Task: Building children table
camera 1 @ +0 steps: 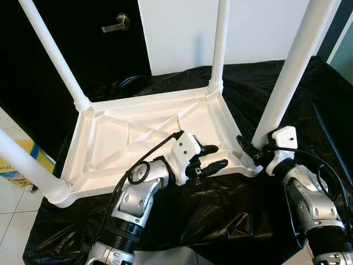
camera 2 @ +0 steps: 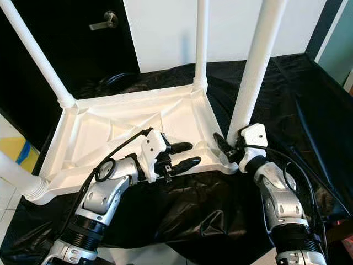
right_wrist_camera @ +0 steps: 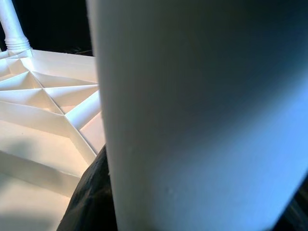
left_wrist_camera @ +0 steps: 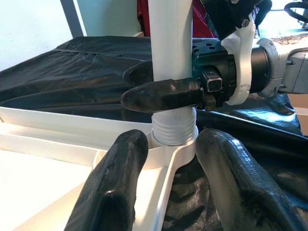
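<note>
At the near corner, right gripper (camera 2: 227, 148) clasps table leg (camera 2: 252, 72); left gripper (camera 2: 185, 155) spread.

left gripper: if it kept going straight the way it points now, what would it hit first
Probably the threaded base of the white plastic table leg in the near right corner of the upturned white tabletop. The left gripper points at it, open; the right gripper already clasps that leg.
</note>
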Available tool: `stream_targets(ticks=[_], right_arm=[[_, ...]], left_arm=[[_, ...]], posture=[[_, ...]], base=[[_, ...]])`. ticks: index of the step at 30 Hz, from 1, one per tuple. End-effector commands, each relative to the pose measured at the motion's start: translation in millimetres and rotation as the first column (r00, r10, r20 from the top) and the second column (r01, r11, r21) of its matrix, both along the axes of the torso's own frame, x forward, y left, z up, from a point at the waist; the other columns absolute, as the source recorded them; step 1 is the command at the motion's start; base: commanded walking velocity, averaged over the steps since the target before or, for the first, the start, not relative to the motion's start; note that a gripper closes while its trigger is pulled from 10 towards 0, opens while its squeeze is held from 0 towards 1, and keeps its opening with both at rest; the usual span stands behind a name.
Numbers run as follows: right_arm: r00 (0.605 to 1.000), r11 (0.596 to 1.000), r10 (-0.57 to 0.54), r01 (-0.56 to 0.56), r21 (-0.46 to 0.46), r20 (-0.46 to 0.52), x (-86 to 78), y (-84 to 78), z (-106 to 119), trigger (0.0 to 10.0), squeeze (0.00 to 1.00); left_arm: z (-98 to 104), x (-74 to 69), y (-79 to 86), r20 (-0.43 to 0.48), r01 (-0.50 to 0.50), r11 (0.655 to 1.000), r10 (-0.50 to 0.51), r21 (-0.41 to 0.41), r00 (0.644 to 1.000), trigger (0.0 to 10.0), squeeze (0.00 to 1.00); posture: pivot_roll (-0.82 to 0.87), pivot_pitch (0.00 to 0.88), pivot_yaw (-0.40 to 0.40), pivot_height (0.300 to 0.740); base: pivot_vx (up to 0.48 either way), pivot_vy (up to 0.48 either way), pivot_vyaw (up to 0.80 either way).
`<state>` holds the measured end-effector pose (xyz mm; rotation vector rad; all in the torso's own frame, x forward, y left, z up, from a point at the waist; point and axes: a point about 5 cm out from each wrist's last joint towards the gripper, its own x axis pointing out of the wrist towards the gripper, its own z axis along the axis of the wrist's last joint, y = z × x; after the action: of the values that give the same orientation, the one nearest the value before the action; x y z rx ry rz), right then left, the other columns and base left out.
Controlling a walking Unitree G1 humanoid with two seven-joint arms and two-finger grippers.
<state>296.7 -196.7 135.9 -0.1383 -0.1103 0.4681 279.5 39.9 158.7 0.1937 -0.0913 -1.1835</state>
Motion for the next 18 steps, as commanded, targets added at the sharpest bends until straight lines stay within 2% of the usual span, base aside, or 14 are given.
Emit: stream_targets(ticks=[1,7,8,10,11,14,18], right_arm=[[0.998,0.998,0.057,-0.058,-0.021,-0.039,-1.9,6.5,-8,0.0,0.0],[0.996,0.998,0.057,-0.059,-0.028,-0.073,-7.2,-3.3,-17,0.0,0.0],[0.996,0.999,0.046,-0.048,-0.024,-0.081,-8.6,-5.2,-19,4.8,0.0],[0.996,0.999,0.046,-0.048,-0.024,-0.081,-8.6,-5.2,-19,4.8,0.0],[0.995,0.999,0.041,-0.042,-0.009,-0.086,-9.3,-5.7,-21,10.0,0.0],[0.996,0.999,-0.01,0.014,0.039,-0.089,-10.5,-4.7,-23,10.0,0.0],[0.995,0.997,-0.055,0.059,0.044,-0.081,-11.4,-3.5,-23,10.0,0.0]], left_arm=[[4,5.4,6.4,0.04,-0.16,0.987,0.161,-0.023,0.986,10.0,0.0],[3,4.8,11.4,0.048,-0.178,0.984,0.178,-0.022,0.983,10.0,0.0],[3,4.3,12.3,0.049,-0.179,0.984,0.18,-0.022,0.982,10.0,0.0],[3,4.3,12.3,0.049,-0.179,0.984,0.18,-0.022,0.982,10.0,0.0],[3,3.9,12.8,0.049,-0.18,0.983,0.181,-0.021,0.982,10.0,0.0],[2,3.7,13.1,0.047,-0.183,0.983,0.184,-0.018,0.982,10.0,0.0],[1,3.0,13.1,0.05,-0.186,0.982,0.187,-0.016,0.981,10.0,0.0]], posture=[[-0.12,0.0,0.049,0.74],[-0.12,0.006,0.054,0.74],[-0.12,0.007,0.056,0.74],[-0.12,0.007,0.056,0.74],[-0.12,0.007,0.058,0.74],[-0.12,0.008,0.058,0.74],[-0.13,0.009,0.057,0.74]], base=[[0.0,0.0,0.0],[0.0,0.0,0.0],[0.0,0.0,0.0],[0.0,0.0,0.0],[0.0,0.0,0.0],[0.0,0.0,0.0],[0.0,0.0,0.0]])
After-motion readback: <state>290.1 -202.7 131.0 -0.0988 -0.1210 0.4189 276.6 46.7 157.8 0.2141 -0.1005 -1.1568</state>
